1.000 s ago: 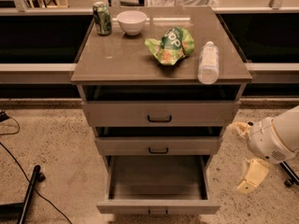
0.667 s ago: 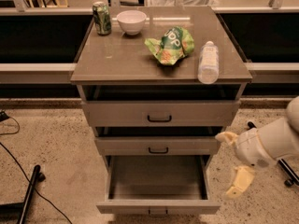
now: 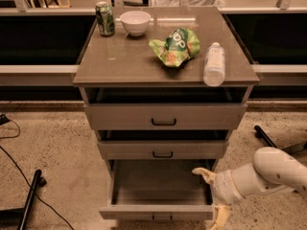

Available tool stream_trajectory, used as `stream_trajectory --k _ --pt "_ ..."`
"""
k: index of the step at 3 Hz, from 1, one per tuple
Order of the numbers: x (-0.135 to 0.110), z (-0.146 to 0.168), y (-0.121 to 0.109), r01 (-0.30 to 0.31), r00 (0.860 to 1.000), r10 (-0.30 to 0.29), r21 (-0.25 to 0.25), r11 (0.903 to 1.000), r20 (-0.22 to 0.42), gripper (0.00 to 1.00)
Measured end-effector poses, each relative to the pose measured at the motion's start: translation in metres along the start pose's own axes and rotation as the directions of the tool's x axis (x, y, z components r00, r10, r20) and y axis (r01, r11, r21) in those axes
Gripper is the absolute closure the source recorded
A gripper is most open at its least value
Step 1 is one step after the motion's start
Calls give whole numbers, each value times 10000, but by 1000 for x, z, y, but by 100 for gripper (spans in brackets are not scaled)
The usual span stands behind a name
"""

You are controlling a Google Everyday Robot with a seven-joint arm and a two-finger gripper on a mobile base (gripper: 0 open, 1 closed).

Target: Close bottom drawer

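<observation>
The bottom drawer is the lowest of three in a grey-beige cabinet. It stands pulled well out toward the camera, a deep plain box with a flat front and a small black bar handle at the lower edge of the view.

At far left a thin black cable curls over the speckled stone floor, and a black rod lies slantwise nearby. On the smooth, slightly glossy cabinet top, a green can stands at the back left with a round white bowl just beside it. Further right lies a crumpled green snack bag, then a clear plastic bottle on its side near the right edge. Below, the top drawer and the middle drawer each sit slightly ajar.

At lower right the gripper is at the open drawer's right front corner. Its cream fingers are spread wide, one over the box's right wall and the other down by the front. The rounded white arm reaches in from the right.
</observation>
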State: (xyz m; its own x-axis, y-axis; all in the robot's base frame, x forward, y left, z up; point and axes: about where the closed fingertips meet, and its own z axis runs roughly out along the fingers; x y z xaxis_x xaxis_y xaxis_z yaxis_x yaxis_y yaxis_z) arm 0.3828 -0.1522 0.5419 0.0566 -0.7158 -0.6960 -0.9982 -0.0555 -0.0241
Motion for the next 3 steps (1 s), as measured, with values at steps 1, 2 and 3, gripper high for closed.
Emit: stream_trajectory --k 1,2,3 --pt "5 6 -2 422 9990 -423 52 9991 163 0" --pt "21 20 -18 -330 9983 303 523 9981 504 0" --pt "50 82 -32 203 9973 -262 850 9962 683 0"
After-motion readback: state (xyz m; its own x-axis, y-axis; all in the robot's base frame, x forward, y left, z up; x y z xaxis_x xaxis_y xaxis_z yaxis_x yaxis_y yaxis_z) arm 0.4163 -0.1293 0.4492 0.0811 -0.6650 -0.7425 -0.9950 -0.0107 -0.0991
